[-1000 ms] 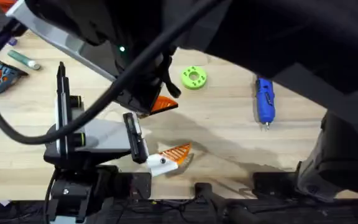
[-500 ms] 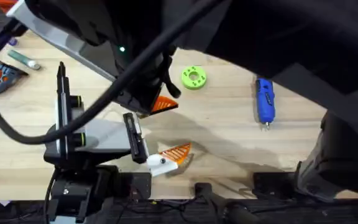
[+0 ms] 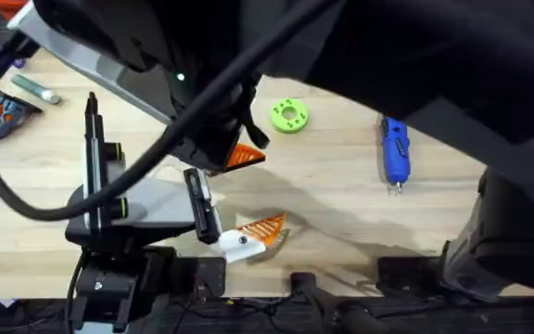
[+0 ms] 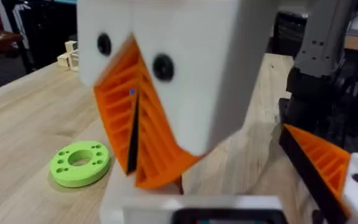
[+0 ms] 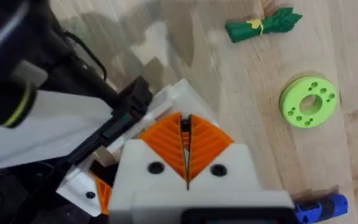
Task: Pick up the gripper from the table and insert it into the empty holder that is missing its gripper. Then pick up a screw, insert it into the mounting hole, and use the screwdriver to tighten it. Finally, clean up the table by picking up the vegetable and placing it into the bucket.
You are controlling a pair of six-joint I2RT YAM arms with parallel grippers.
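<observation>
My right gripper hangs low over the table, its orange pads shut, showing a thin dark strip at the seam. Right under it lies the left arm's white holder, its orange-tipped gripper fitted. The left gripper is open, its other jaw bearing an orange finger. The blue screwdriver lies to the right. The dark green vegetable lies left of the disc. The bucket and any screw are out of view.
A lime-green disc lies just behind the grippers. At the far left are a pale green stick and an orange-and-blue object. The right arm's dark bulk spans the back of the table.
</observation>
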